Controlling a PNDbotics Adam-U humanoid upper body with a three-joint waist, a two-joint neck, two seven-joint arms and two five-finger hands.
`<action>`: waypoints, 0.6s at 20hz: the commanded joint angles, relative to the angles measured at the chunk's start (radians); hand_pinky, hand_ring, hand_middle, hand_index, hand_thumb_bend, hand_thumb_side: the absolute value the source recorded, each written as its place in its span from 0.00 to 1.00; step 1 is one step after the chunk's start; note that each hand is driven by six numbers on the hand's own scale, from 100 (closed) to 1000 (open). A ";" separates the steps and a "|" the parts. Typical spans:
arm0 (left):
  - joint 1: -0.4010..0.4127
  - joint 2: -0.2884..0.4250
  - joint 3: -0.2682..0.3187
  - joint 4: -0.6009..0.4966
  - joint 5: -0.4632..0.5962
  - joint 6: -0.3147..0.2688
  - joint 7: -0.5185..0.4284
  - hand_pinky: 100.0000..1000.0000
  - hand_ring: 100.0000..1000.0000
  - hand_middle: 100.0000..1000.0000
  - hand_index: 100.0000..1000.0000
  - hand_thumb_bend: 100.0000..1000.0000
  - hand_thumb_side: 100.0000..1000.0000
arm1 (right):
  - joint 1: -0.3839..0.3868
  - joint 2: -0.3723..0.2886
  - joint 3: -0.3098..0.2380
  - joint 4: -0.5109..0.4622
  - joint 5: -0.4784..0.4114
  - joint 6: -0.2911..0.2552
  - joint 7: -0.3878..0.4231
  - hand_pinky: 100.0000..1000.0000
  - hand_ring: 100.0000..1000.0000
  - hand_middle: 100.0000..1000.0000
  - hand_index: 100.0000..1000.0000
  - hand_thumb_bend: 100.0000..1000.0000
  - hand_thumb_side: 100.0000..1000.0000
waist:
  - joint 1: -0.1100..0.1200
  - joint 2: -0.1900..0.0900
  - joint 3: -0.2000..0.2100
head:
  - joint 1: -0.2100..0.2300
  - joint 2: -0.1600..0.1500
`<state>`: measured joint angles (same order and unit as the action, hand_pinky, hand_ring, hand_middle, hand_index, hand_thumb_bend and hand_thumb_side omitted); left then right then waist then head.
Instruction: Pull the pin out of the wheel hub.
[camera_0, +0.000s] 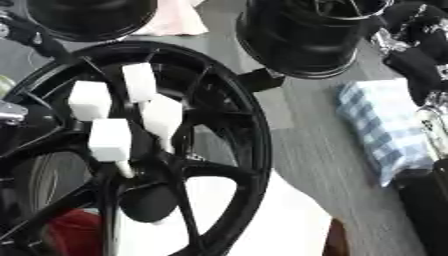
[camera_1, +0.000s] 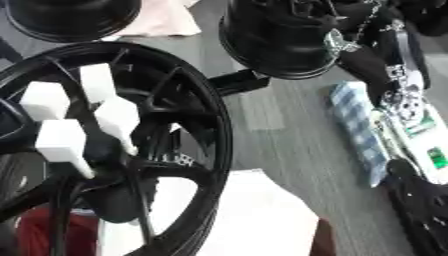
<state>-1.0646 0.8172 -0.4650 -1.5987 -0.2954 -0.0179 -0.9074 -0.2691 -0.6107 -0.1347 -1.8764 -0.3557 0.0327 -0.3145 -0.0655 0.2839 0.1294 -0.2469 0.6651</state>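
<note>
Pins with white block heads, four of them (camera_0: 110, 140), (camera_0: 90, 100), (camera_0: 138, 82), (camera_0: 164, 117), stand close together at the centre of a black wheel hub (camera_0: 249, 145). Each block sits on a thin pale stem that runs down toward the middle of the spokes. The wheel fills the left half of the view and is raised above a grey floor (camera_0: 306, 150), partly over a white sheet (camera_0: 280, 220). Something red (camera_0: 74, 230) shows through the spokes at the lower left.

A silver and black part of the left arm (camera_0: 9, 114) shows at the left edge, against the wheel's rim; the left hand cannot be made out, so its state cannot be told. The right arm (camera_1: 385, 75) runs down the right side, black with silver joints, and whether the right hand is released or clenched cannot be told either. Neither touches the pins.

A blue and white checked cloth (camera_0: 385, 130) lies on the floor right of the wheel. Two large black round objects (camera_0: 306, 35), (camera_0: 92, 17) stand at the far edge, with a pale pink cloth (camera_0: 175, 20) between them.
</note>
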 joint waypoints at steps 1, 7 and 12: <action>-0.021 0.007 0.001 0.004 -0.010 -0.010 0.000 0.94 0.87 0.80 0.91 0.44 0.54 | -0.012 -0.017 -0.005 -0.008 -0.005 -0.003 0.004 0.61 0.54 0.42 0.56 0.25 0.05 | 0.004 -0.013 -0.002 | 0.010 -0.005; -0.028 -0.006 -0.008 0.011 -0.012 -0.001 0.000 0.93 0.86 0.78 0.91 0.43 0.55 | -0.013 -0.014 -0.005 -0.006 -0.008 -0.004 0.003 0.61 0.54 0.42 0.56 0.24 0.05 | 0.003 -0.010 -0.002 | 0.020 -0.001; -0.040 -0.025 0.000 0.020 -0.037 0.045 0.000 0.92 0.85 0.76 0.93 0.43 0.55 | -0.014 -0.011 -0.004 -0.004 -0.011 -0.005 0.005 0.61 0.54 0.42 0.56 0.24 0.05 | 0.000 -0.009 -0.005 | 0.023 -0.003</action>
<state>-1.0793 0.7820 -0.4820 -1.5774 -0.3216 0.0143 -0.9079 -0.2723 -0.6028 -0.1339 -1.8739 -0.3627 0.0308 -0.3123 -0.0687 0.2897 0.1268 -0.2262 0.6660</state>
